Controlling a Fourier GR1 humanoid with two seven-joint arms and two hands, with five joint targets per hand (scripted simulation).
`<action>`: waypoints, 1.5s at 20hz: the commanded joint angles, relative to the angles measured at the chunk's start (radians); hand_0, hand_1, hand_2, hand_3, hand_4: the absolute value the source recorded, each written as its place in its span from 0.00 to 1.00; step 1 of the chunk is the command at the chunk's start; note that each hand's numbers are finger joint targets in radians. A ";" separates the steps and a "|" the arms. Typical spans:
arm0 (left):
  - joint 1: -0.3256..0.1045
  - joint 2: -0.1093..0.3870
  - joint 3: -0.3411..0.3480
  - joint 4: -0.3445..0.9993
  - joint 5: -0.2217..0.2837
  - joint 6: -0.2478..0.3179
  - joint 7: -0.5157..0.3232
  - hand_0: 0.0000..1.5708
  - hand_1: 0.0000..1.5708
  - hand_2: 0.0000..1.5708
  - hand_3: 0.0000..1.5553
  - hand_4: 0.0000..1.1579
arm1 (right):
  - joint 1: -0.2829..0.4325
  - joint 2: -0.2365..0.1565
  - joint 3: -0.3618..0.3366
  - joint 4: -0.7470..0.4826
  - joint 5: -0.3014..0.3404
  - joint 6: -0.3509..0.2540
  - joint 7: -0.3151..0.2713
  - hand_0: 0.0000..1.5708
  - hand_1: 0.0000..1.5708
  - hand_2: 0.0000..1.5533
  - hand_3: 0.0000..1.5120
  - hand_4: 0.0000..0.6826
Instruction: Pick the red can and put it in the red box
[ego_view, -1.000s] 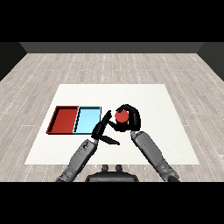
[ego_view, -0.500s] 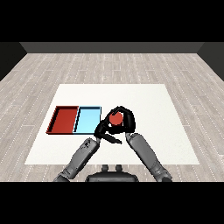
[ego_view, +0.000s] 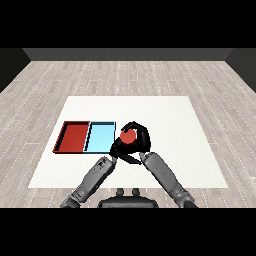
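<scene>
Black right hand (ego_view: 140, 141) fingers curl round the red can (ego_view: 128, 136), beside the light blue tray (ego_view: 99, 138).

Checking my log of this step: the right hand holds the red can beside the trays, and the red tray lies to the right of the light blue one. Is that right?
Not quite. In the head view the red tray lies to the left of the light blue tray, not the right. The rest holds: the right hand is curled round the red can, just right of the light blue tray.
</scene>
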 joint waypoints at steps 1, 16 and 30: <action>0.026 -0.001 -0.032 -0.001 0.009 0.003 -0.030 0.00 0.00 0.00 0.00 0.00 | -0.076 0.003 -0.038 0.026 -0.020 0.008 0.025 1.00 1.00 0.96 0.93 0.95; -0.011 0.000 0.019 0.013 0.027 0.269 0.004 1.00 1.00 1.00 0.96 0.97 | 0.008 0.003 0.056 -0.087 0.010 -0.046 0.083 1.00 1.00 0.95 0.93 0.93; -0.030 -0.001 -0.019 0.015 0.039 0.348 -0.029 1.00 1.00 1.00 0.96 0.97 | -0.006 -0.019 0.045 -0.004 0.061 0.024 0.129 0.00 0.00 0.00 0.00 0.00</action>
